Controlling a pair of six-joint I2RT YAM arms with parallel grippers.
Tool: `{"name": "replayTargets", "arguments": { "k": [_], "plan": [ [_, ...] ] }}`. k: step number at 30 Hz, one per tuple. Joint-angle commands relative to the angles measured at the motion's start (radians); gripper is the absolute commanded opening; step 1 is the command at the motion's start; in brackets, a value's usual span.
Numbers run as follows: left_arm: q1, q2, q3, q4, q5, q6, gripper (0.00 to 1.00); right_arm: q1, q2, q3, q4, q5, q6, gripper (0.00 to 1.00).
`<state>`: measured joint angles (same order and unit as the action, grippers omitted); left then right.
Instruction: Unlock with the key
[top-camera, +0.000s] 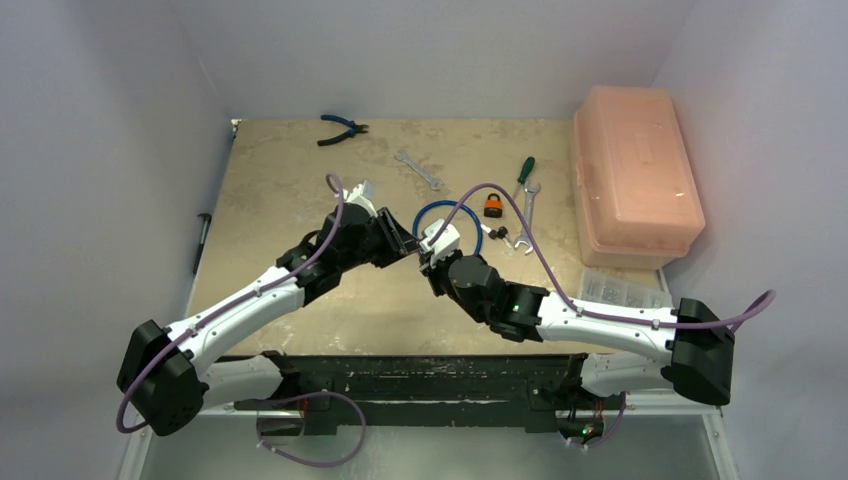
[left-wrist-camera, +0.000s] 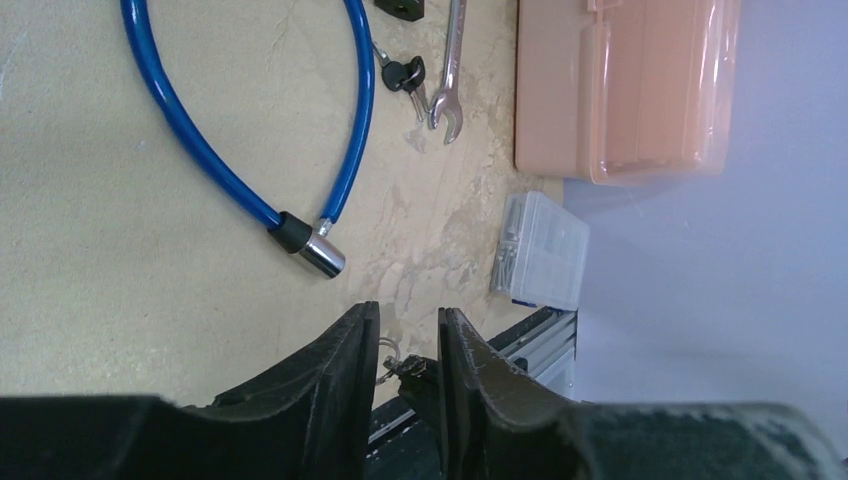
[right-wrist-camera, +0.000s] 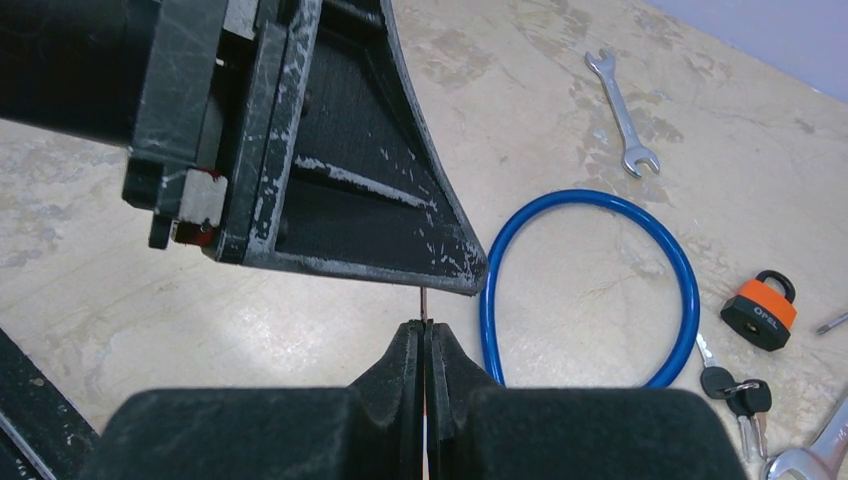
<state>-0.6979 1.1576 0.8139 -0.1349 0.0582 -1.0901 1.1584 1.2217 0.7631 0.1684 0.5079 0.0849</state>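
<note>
My right gripper (right-wrist-camera: 424, 325) is shut on a thin key (right-wrist-camera: 423, 303), whose blade shows edge-on just past the fingertips. My left gripper (left-wrist-camera: 408, 310) meets it above mid-table. Its fingers (left-wrist-camera: 350, 350) stand a little apart, with the key's head and ring (left-wrist-camera: 400, 365) in the gap between them. The two grippers touch tips in the top view, left gripper (top-camera: 408, 246) and right gripper (top-camera: 428, 262). A blue cable lock (left-wrist-camera: 250, 130) lies coiled on the table, its chrome end (left-wrist-camera: 325, 255) joined to the other end. An orange padlock (right-wrist-camera: 760, 310) sits beyond it.
A bunch of spare keys (right-wrist-camera: 735, 390) lies by the cable. Wrenches (top-camera: 418, 170) (top-camera: 527, 205), a green screwdriver (top-camera: 524, 170) and blue pliers (top-camera: 342, 128) lie further back. A pink box (top-camera: 635, 175) and a clear box of screws (top-camera: 625, 290) stand at the right.
</note>
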Motion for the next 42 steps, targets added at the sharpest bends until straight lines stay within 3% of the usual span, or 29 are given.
{"name": "replayTargets", "arguments": {
  "k": [1,8,18,19,24,26,29,33,39,42],
  "plan": [
    [-0.011,0.011,-0.005,0.05,-0.008,-0.011,0.28,0.007,-0.002,0.048,0.016,0.03,-0.013,0.0],
    [-0.019,0.028,-0.007,0.057,-0.004,-0.009,0.0,0.012,-0.002,0.05,0.017,0.031,-0.012,0.0],
    [-0.02,0.001,-0.008,0.082,-0.022,0.037,0.0,0.014,-0.018,0.059,-0.026,0.04,0.088,0.0],
    [-0.02,-0.008,-0.007,0.085,-0.025,0.052,0.0,0.013,-0.022,0.066,-0.044,0.021,0.11,0.02],
    [-0.02,-0.062,-0.005,0.117,-0.032,0.139,0.0,0.012,-0.081,0.069,-0.089,0.01,0.164,0.53],
    [-0.021,-0.091,-0.009,0.162,-0.025,0.19,0.0,0.011,-0.106,0.08,-0.121,0.019,0.183,0.65],
    [-0.02,-0.132,-0.011,0.183,-0.02,0.259,0.0,0.006,-0.167,0.084,-0.142,-0.016,0.204,0.74],
    [-0.02,-0.17,0.006,0.182,0.029,0.389,0.0,-0.051,-0.258,0.028,-0.086,-0.195,0.199,0.8],
    [-0.018,-0.235,0.037,0.176,0.08,0.501,0.0,-0.229,-0.394,-0.032,0.02,-0.495,0.262,0.81],
    [-0.019,-0.243,0.071,0.178,0.179,0.539,0.0,-0.296,-0.41,-0.015,0.014,-0.644,0.308,0.81]
  ]
}}
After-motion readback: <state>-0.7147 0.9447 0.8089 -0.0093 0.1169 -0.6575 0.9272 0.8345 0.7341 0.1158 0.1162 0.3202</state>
